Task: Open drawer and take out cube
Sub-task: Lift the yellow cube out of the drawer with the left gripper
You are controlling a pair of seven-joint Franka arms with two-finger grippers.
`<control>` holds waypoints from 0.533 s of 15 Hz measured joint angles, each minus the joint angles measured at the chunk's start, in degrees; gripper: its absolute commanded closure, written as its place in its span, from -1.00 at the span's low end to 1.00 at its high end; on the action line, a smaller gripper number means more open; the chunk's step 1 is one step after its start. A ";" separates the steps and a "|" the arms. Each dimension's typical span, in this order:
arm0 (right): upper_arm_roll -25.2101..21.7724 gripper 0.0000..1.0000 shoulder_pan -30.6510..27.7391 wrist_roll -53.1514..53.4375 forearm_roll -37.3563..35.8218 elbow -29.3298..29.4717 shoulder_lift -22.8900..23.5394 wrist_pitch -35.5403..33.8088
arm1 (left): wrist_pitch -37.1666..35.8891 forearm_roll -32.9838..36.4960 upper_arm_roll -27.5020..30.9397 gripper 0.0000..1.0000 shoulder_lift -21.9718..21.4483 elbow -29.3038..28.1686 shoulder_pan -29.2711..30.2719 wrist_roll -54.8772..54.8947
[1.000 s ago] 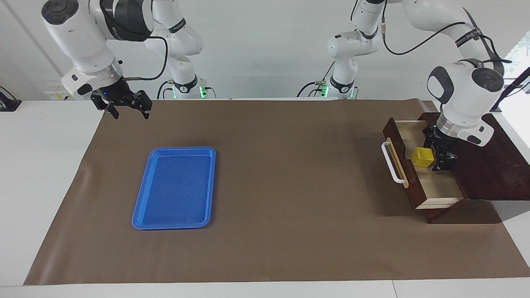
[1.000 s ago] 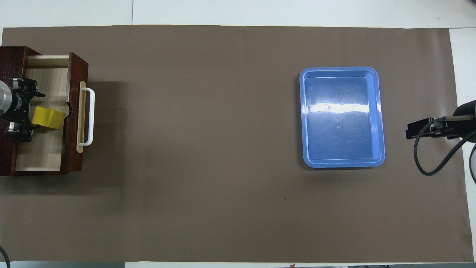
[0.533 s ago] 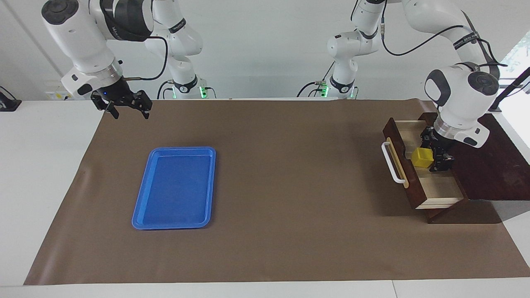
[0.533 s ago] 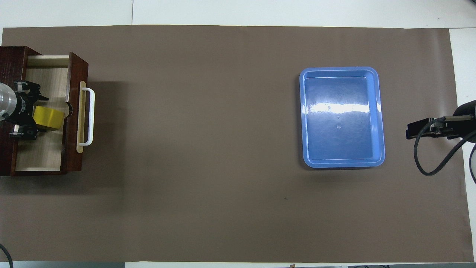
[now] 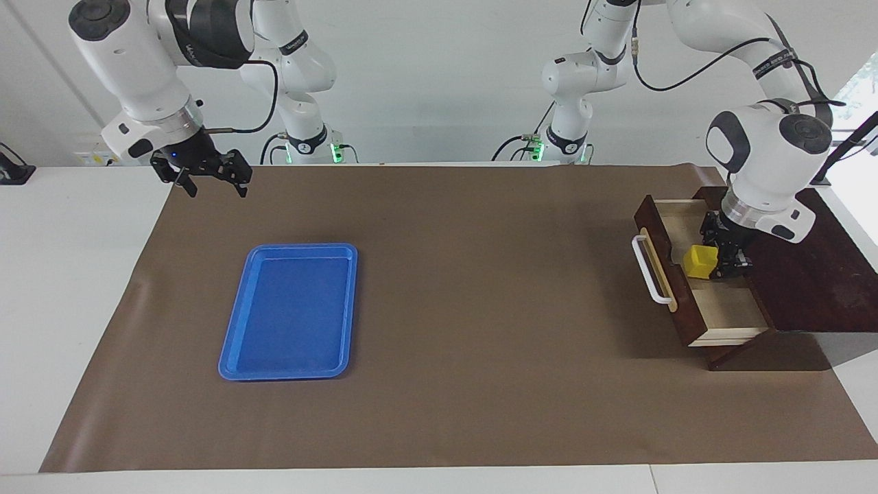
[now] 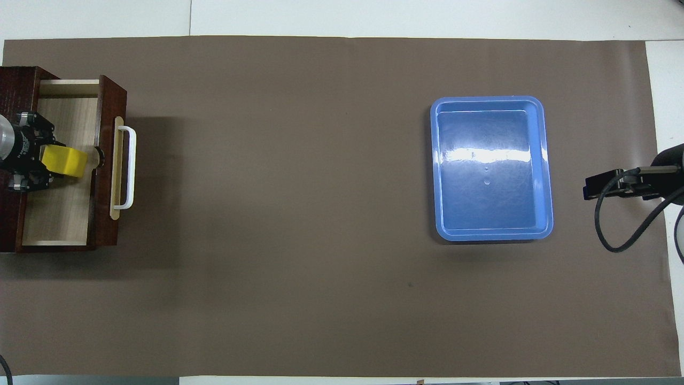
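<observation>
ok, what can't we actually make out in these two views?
- Cube underside: hidden in both views by its own body and the drawer walls, so lift-off from the drawer floor is unclear.
- Left hand: overhead, the picture's edge cuts off the arm.
- Right hand: overhead, only a dark part and cable show at the edge.

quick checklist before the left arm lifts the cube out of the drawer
1. Drawer pulled open: ok.
2. Left gripper down inside the drawer at the cube: ok.
3. Fingers closed on the cube: ok.
4. Cube clear of the drawer front, so it will not catch on the way up: not ok, it sits close against it.
5. Blue tray bare, toward the right arm's end: ok.
6. Right gripper open, waiting above the mat's edge, away from the drawer: ok.
</observation>
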 measured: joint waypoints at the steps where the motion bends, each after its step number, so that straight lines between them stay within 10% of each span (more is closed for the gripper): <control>1: 0.00 -1.00 0.00 0.00 0.00 0.00 0.00 0.00 | -2.94 0.00 -0.17 1.00 0.01 2.38 -0.73 0.03; 8: 0.00 -1.00 0.00 0.00 0.00 0.00 0.00 0.00 | -17.73 1.36 -0.58 1.00 2.26 14.27 -11.92 -9.11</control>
